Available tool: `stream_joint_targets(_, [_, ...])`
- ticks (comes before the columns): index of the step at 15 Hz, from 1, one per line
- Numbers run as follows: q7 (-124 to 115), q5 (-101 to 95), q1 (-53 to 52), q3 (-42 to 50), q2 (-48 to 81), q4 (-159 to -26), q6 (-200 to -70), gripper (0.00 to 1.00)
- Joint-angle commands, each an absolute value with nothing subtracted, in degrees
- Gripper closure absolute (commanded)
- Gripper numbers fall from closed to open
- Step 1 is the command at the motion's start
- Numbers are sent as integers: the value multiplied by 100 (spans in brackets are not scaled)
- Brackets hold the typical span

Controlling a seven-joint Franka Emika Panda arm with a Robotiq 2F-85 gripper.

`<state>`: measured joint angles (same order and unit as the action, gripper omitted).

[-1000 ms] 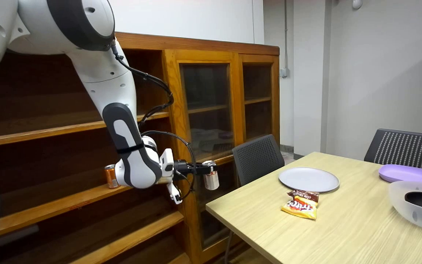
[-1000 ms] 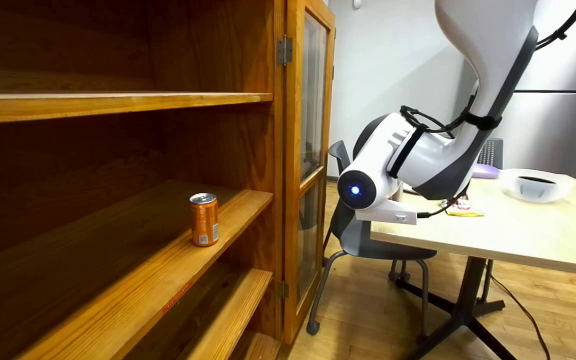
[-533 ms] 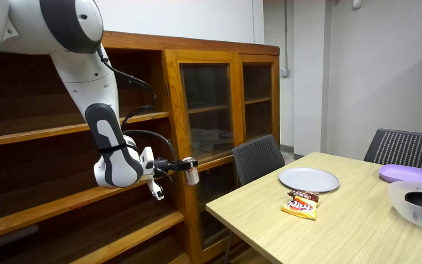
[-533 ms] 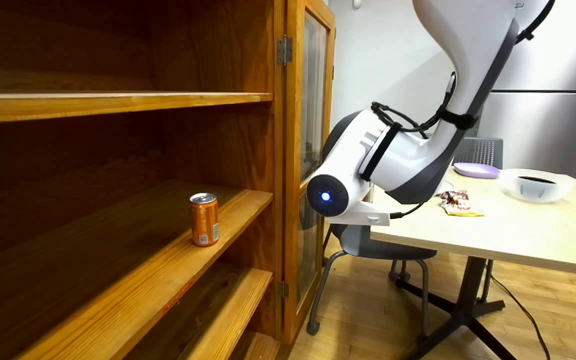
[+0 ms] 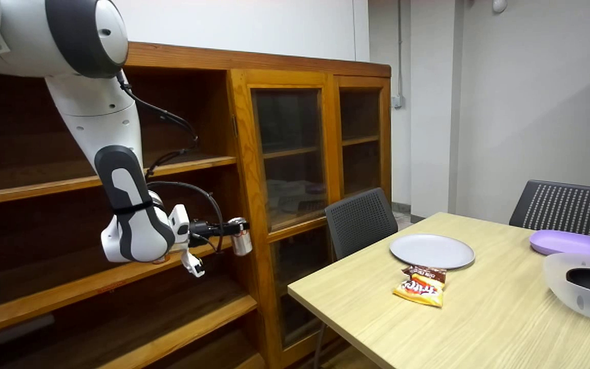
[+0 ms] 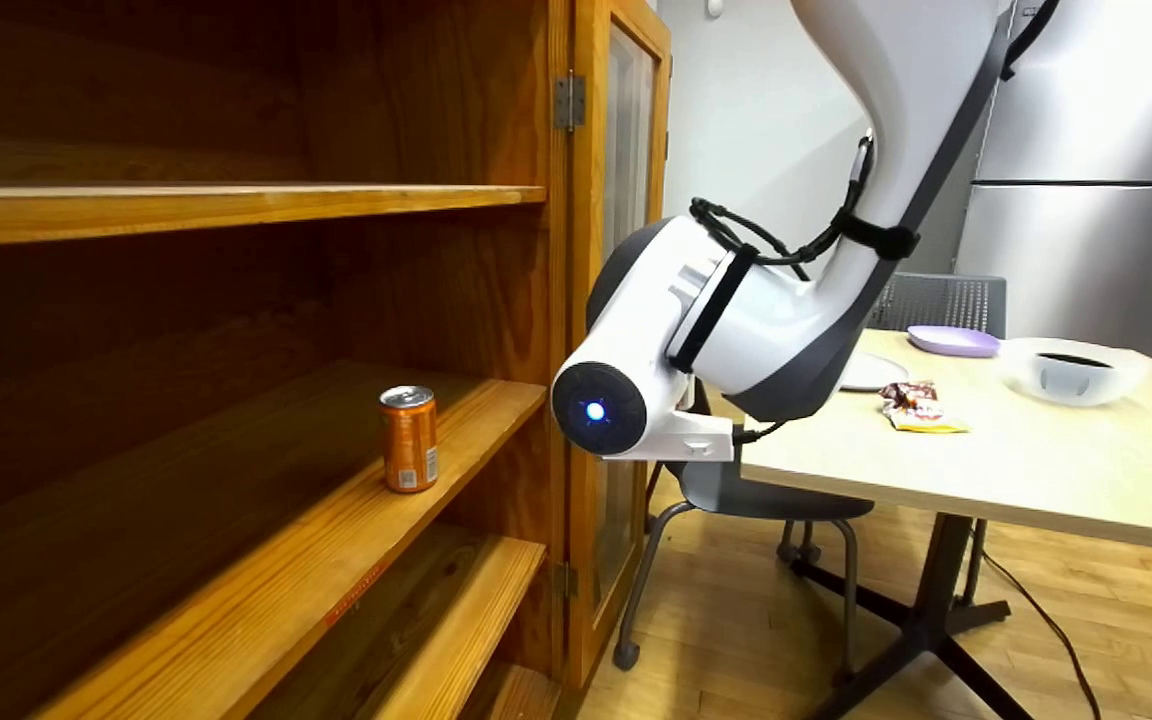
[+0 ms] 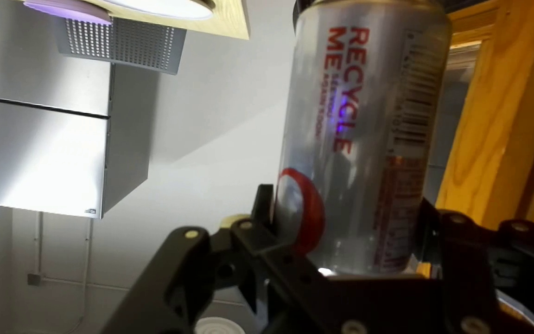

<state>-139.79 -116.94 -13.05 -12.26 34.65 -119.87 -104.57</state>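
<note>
On the left an orange can (image 6: 409, 440) stands near the edge of a shelf (image 6: 306, 580), where a careless swing could tip it off. Further right the gripper (image 5: 239, 227) clamps a silver can (image 5: 242, 245) in the air, and brushing the cabinet frame (image 5: 250, 169) could twist it loose. The wrist view shows this grip, which the arm (image 6: 626, 365) hides in an exterior view
</note>
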Motion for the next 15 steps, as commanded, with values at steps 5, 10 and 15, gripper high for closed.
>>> stream_joint_targets(5, [-13761,-12325,-1484,-1372,3295,-12081,-10391,60])
stream_joint_targets(10, [-13854,-13133,-1479,-1399,3248,-12267,-10487,60])
stream_joint_targets(15, [-13931,-13876,-1442,-1435,3233,-12461,-10508,60])
